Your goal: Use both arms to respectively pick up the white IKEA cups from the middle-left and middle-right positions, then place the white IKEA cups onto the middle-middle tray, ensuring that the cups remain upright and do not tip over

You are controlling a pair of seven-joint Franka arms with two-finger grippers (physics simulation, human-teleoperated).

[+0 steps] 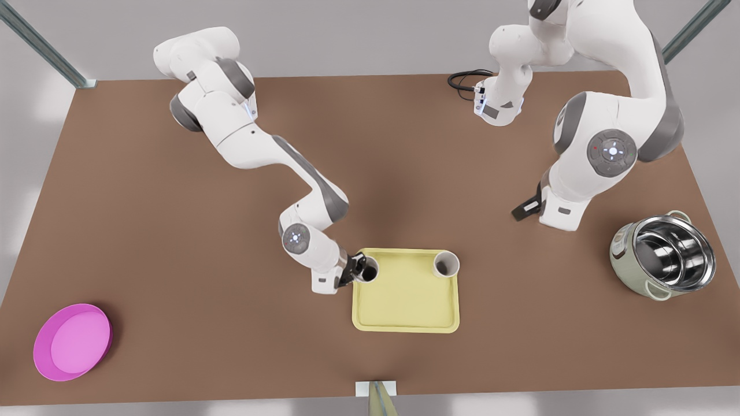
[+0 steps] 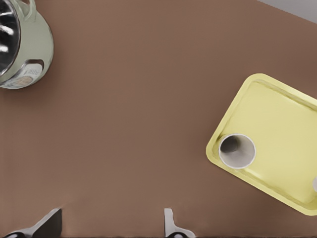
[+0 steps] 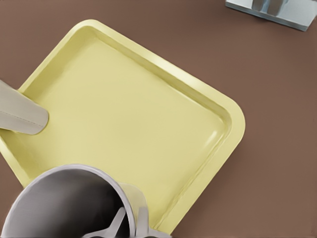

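The pale yellow tray (image 1: 404,300) lies at the table's front middle. One white cup (image 1: 446,264) stands upright and free in the tray's far corner on the front view's right; the left wrist view has this cup (image 2: 237,150) on the tray (image 2: 282,124). My right gripper (image 1: 357,270), on the arm at the front view's left, is shut on the rim of the other cup (image 1: 367,269) at the tray's opposite far corner. In the right wrist view that cup (image 3: 69,203) sits in the gripper (image 3: 130,220) over the tray (image 3: 133,114). My left gripper (image 1: 525,210) (image 2: 109,229) hangs open and empty over bare table.
A steel-lined pale green pot (image 1: 665,254) (image 2: 20,44) stands at the front view's right. A magenta dish (image 1: 72,342) lies at the front left corner. A black cable (image 1: 465,80) trails at the back. A small metal bracket (image 1: 376,390) (image 3: 272,10) sits on the front edge.
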